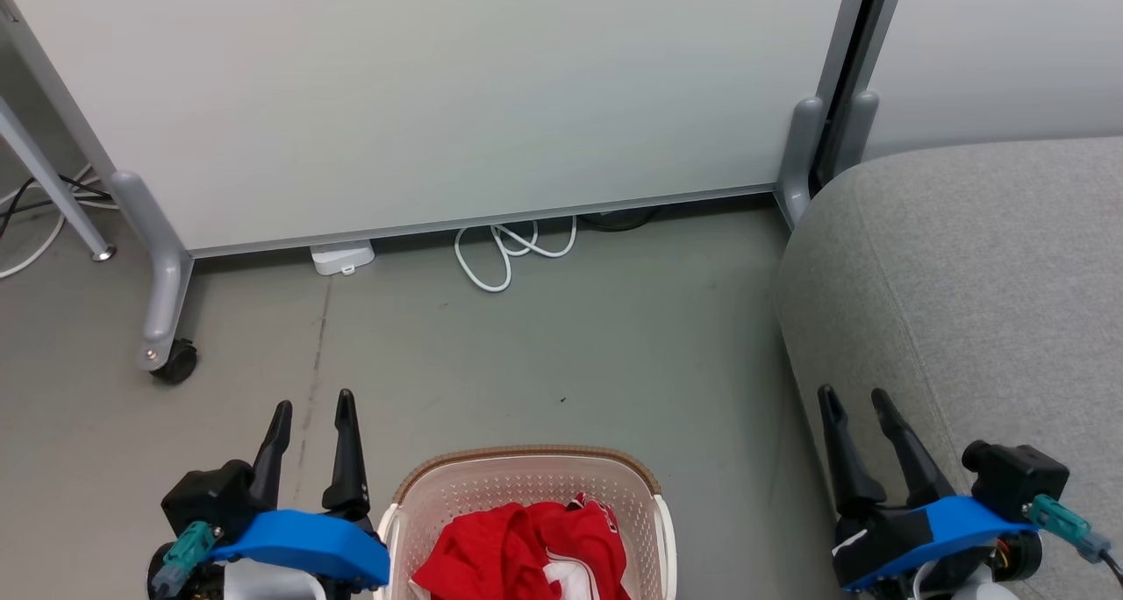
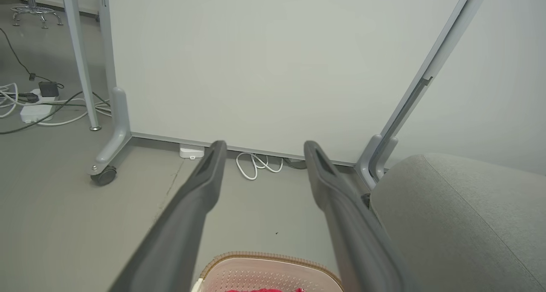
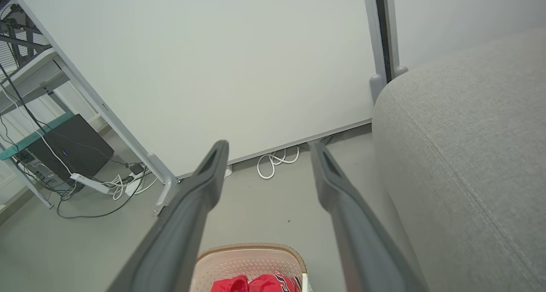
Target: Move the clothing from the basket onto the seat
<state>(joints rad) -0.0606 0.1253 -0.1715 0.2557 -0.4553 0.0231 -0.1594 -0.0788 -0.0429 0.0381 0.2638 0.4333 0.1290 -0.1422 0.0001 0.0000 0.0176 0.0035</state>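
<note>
The cream basket (image 1: 526,486) with a brown rim stands on the floor at the bottom middle of the head view, holding crumpled red clothing (image 1: 518,547) with white panels. Both wrist views catch its far rim: basket (image 2: 264,270), basket (image 3: 251,258), with red clothing (image 3: 256,283) peeking at the bottom edge. The light grey seat (image 1: 974,302) fills the right side. My left gripper (image 1: 314,400) hangs open just left of the basket, nothing between its fingers. My right gripper (image 1: 853,393) hangs open to the basket's right, in front of the seat's edge, also holding nothing.
A white partition panel (image 1: 421,91) on grey wheeled feet (image 1: 167,354) stands behind the basket. A coiled white cable (image 1: 513,249) and a small white box (image 1: 342,256) lie at its base. Cables and a power strip (image 2: 36,110) lie at far left; bare grey floor stretches ahead of the basket.
</note>
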